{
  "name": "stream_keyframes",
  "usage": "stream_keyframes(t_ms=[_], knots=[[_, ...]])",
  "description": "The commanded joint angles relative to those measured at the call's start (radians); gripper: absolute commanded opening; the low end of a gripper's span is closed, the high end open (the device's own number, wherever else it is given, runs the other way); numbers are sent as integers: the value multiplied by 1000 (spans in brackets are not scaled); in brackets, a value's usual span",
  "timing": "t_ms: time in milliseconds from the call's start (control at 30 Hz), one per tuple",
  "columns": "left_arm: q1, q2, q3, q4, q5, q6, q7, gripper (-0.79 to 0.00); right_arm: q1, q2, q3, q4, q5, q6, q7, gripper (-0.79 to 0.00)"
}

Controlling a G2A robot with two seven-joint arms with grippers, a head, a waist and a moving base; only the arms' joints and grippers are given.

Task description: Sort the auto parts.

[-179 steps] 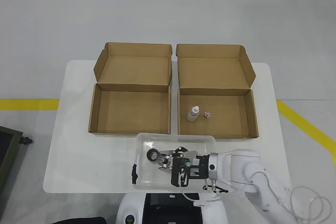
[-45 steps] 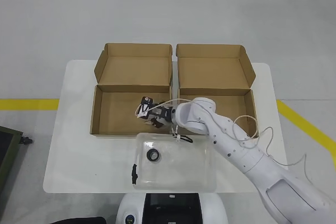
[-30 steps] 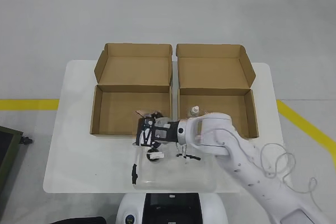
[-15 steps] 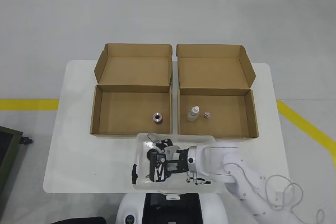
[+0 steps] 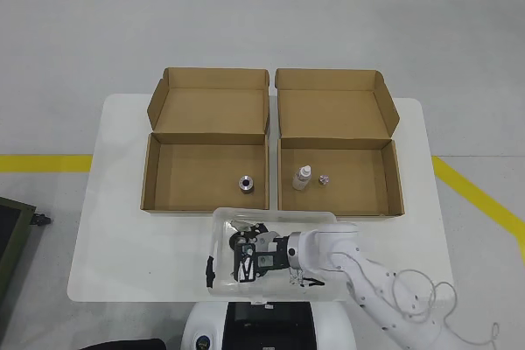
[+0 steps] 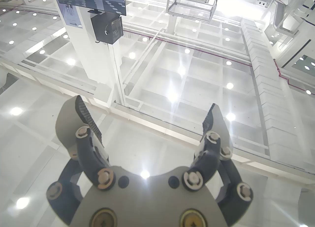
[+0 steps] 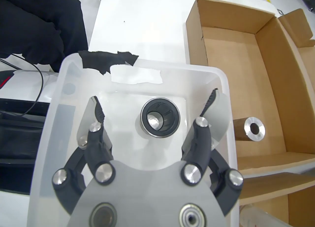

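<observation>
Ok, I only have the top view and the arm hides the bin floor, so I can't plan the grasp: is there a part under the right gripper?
Observer: Yes. The right wrist view shows one black ring-shaped part on the floor of the clear bin, bore facing up, below the right gripper.
Operator: Are the jaws on it?
Observer: No. They are spread wide, and the fingers stand clear of the part on both sides.
Operator: And the left arm?
Observer: The left gripper is open, holds nothing and points up at the ceiling.
</observation>
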Motion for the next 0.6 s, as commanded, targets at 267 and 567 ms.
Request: stream_keyframes(t_ms=[267, 567], knots=[[0, 0, 0, 0, 0, 0, 0, 0, 29, -8, -21, 108, -16, 35, -48, -243], [0, 0, 0, 0, 0, 0, 0, 0, 52, -17, -41, 157, -11, 58, -84, -449]])
